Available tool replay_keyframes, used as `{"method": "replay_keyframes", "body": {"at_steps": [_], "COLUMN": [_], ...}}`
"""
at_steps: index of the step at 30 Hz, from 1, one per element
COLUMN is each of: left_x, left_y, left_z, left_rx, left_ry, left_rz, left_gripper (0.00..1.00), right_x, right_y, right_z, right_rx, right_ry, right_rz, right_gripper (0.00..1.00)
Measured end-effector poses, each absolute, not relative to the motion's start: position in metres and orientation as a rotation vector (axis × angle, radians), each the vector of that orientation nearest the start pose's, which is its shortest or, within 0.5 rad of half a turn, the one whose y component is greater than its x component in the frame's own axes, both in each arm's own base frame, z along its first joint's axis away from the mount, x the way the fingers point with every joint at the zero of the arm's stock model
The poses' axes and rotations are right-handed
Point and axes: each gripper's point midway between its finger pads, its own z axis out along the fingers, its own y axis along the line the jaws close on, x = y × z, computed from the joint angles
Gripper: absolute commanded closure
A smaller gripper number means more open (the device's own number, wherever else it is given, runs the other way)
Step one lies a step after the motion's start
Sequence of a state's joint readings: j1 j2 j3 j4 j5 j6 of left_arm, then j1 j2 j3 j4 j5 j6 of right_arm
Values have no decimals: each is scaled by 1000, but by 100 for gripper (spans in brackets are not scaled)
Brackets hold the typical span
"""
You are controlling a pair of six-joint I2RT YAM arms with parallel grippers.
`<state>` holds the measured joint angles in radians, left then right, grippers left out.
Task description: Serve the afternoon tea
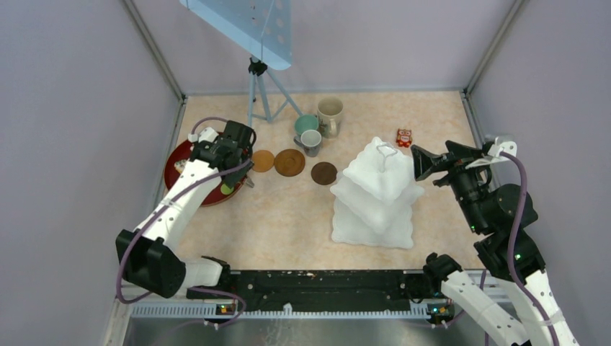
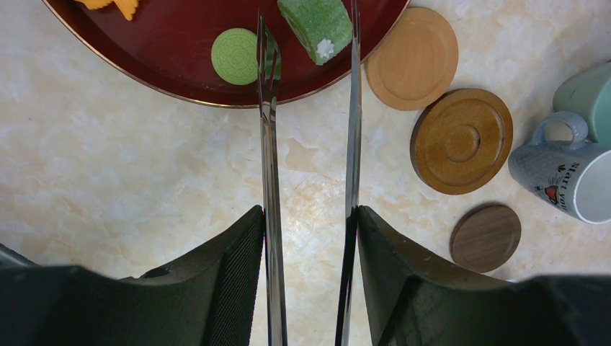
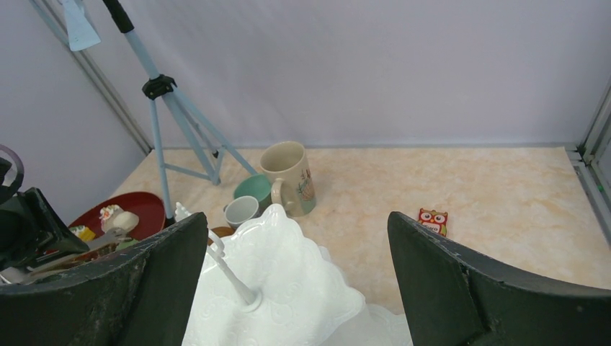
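Nearest the arm bases, the white three-tier stand sits on the marbled table, right of centre, with its wire handle loop pointing up. The right gripper hovers to the right of the stand, its fingers spread wide with nothing between them. Over on the left, the left gripper is clamped on the tongs, whose two thin blades run forward along the inner faces of its fingers. The tong tips reach over the near rim of the dark-red tray and stand on either side of a green roll cake lying there; I cannot tell whether they press it. A green cookie lies flat just left of the left blade, and orange pieces show farther into the tray, at the top edge of the left wrist view. Right of the tray, three coasters lie on the table. The light coaster is just beside the tray rim, the mid-brown coaster is next to it, and the dark coaster lies a little apart, closest to the stand. Beyond them the mugs stand upright in a tight group: the grey mug in front, the teal mug just behind it, and the tall beige mug to their right. A small red owl-faced piece lies on the table beyond the stand, well apart from the mugs. A tripod stands at the back wall.
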<state>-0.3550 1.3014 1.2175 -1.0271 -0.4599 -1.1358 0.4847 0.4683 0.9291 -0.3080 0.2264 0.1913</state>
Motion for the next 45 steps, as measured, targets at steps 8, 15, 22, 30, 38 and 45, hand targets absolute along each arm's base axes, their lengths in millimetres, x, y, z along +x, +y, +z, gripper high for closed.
{"method": "replay_keyframes", "body": {"at_steps": [8, 15, 22, 30, 38, 45], "left_x": [304, 313, 309, 305, 301, 291], "left_y": [-63, -66, -63, -59, -54, -53], "left_z": [162, 153, 144, 139, 155, 176], "left_rx": [-1110, -1130, -1143, -1142, -1049, -831], "left_ry": [2275, 2279, 2287, 2292, 2284, 2329], "left_rz": [22, 15, 37, 61, 51, 23], "left_gripper": [43, 45, 52, 69, 77, 77], "right_x": [216, 218, 218, 218, 218, 220], "right_y": [79, 80, 80, 80, 80, 80], "right_z": [392, 383, 382, 382, 380, 379], "right_rx": [-23, -28, -28, -25, -22, -20], "right_ry": [1434, 1457, 1460, 1460, 1468, 1474], "right_rz": [400, 393, 394, 397, 399, 393], "right_gripper": [7, 7, 7, 7, 7, 8]}}
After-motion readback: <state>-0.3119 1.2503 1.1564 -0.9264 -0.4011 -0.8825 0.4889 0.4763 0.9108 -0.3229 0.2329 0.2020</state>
